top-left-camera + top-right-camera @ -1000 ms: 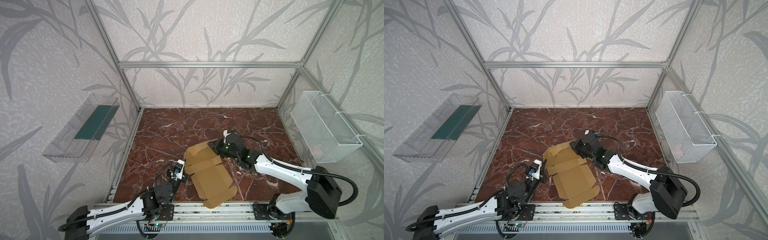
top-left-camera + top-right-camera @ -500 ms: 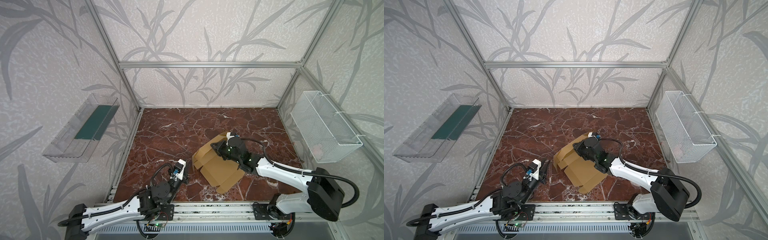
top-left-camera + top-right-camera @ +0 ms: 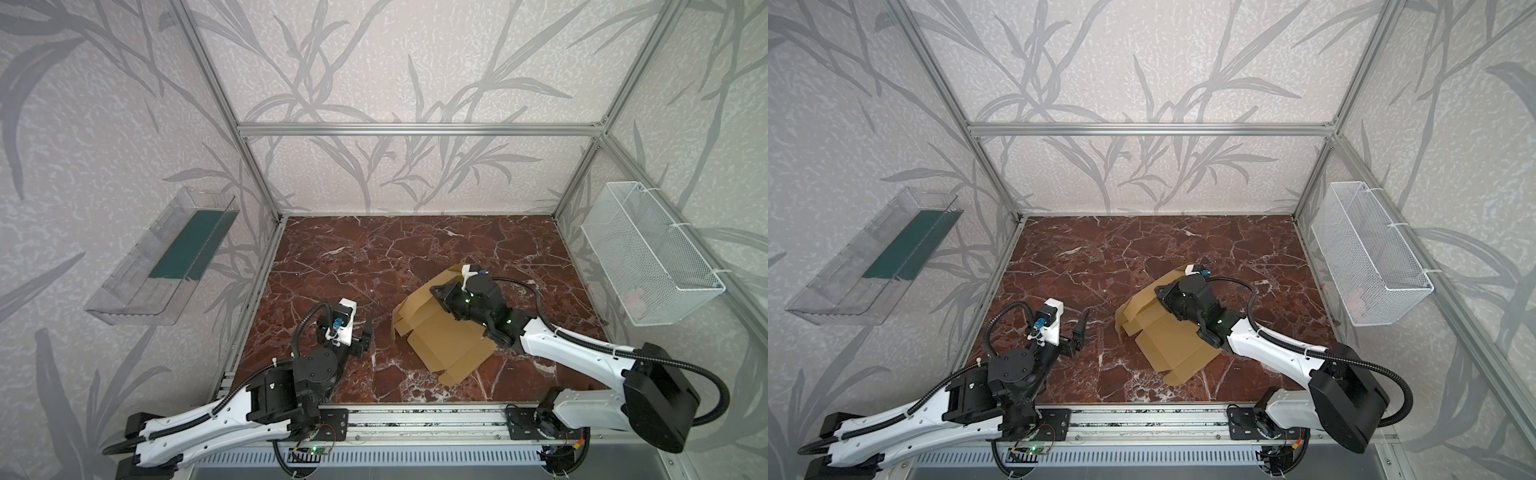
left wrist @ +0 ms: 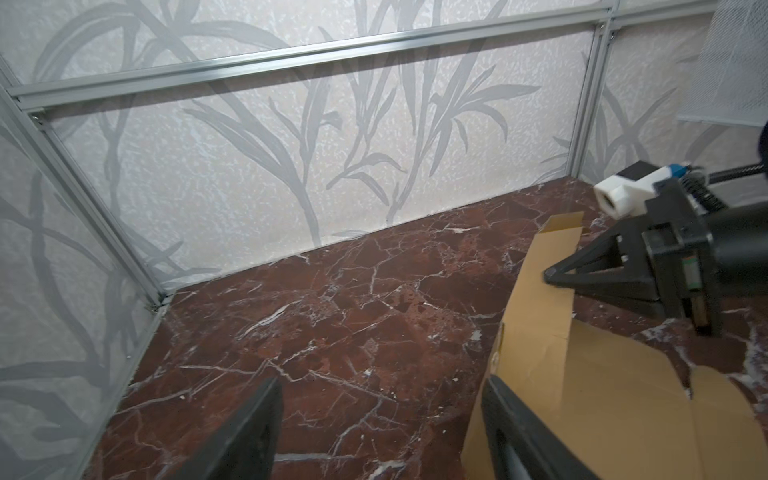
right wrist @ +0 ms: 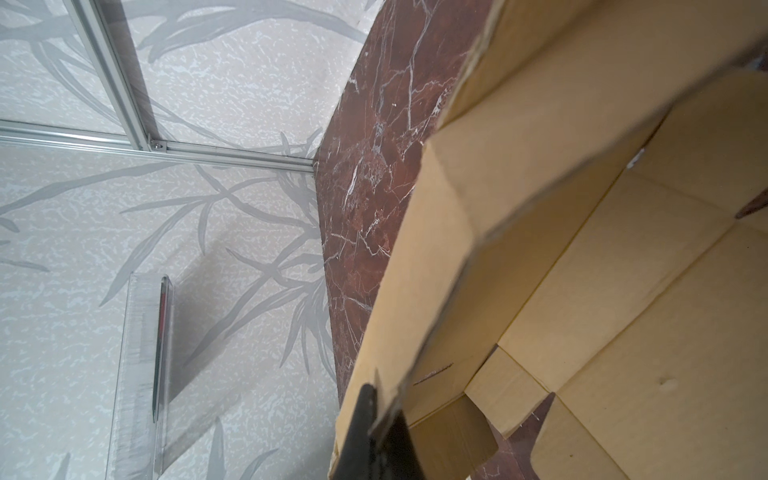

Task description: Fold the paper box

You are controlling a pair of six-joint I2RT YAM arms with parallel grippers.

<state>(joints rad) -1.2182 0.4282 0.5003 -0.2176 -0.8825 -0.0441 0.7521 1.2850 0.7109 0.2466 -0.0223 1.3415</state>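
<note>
The paper box point(image 3: 446, 336) point(image 3: 1177, 340) is a tan cardboard sheet lying partly flat on the red marble floor, its far flap raised. My right gripper point(image 3: 435, 291) point(image 3: 1158, 291) is shut on the edge of that raised flap. In the right wrist view the right gripper point(image 5: 379, 405) pinches the cardboard edge, with the paper box point(image 5: 623, 332) open behind it. My left gripper point(image 3: 359, 332) point(image 3: 1074, 330) stands open to the left of the box, apart from it. In the left wrist view the left gripper point(image 4: 382, 403) holds nothing, and the box point(image 4: 582, 395) lies beside one finger.
A clear plastic bin point(image 3: 166, 257) with a green sheet hangs on the left wall. A white wire basket point(image 3: 648, 253) hangs on the right wall. An aluminium rail point(image 3: 415, 419) runs along the front edge of the marble floor point(image 3: 374, 257).
My right gripper has dragged the box to the right and raised its flap. My left gripper has opened and now stands apart from the box.
</note>
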